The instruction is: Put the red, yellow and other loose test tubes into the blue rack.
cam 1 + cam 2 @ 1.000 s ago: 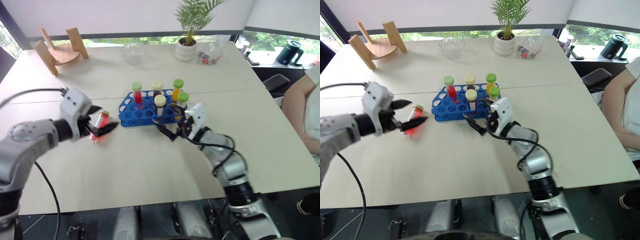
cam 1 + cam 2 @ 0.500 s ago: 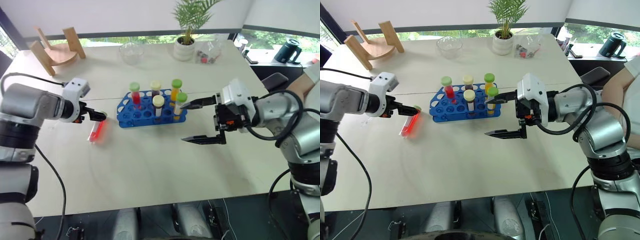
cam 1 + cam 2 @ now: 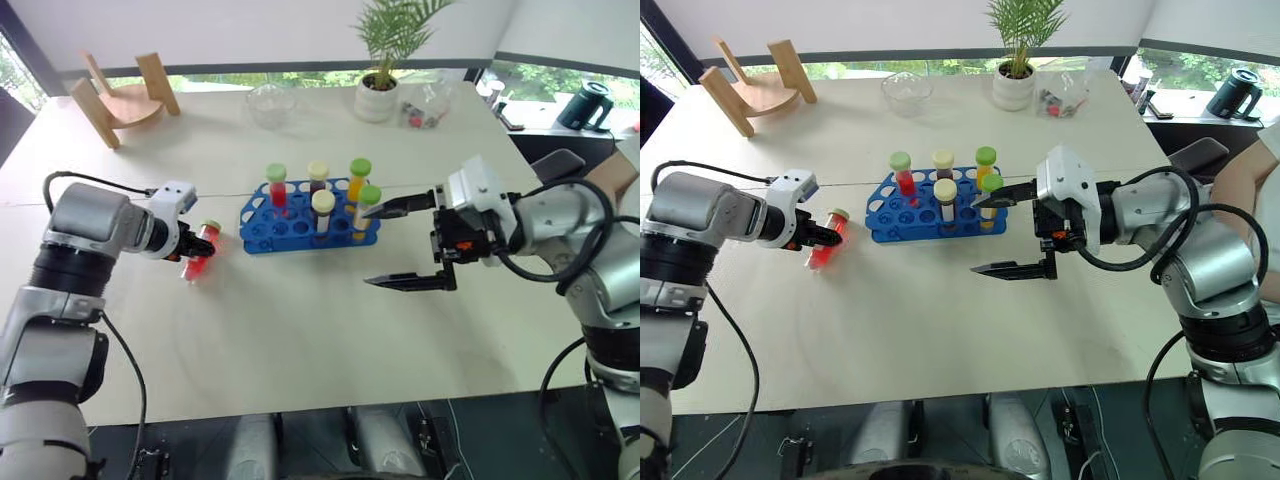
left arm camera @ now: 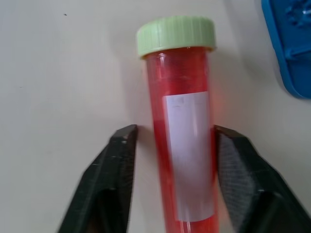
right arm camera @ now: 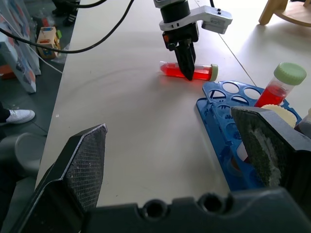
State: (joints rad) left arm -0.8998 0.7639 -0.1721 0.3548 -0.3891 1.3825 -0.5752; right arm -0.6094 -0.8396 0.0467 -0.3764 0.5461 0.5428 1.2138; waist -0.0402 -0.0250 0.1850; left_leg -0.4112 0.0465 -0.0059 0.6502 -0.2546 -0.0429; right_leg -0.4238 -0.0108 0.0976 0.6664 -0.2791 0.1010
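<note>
A red test tube (image 3: 200,252) with a pale green cap lies on the table just left of the blue rack (image 3: 300,230). My left gripper (image 3: 195,246) points down on it, fingers closing around the tube (image 4: 184,121), which rests on the tabletop. Several capped tubes stand upright in the rack, among them a red one (image 3: 276,187) and a yellow one (image 3: 367,208). My right gripper (image 3: 367,248) hovers to the right of the rack, wide open and holding nothing.
A wooden curved stand (image 3: 120,95) is at the far left. A glass bowl (image 3: 270,102), a potted plant (image 3: 385,65) and a clear bag (image 3: 425,105) line the far edge. A person's arm (image 3: 1240,185) is at the right.
My left gripper came down over the lying red tube and is closing on it. My right gripper pulled away from the rack, up and to the right, staying open.
</note>
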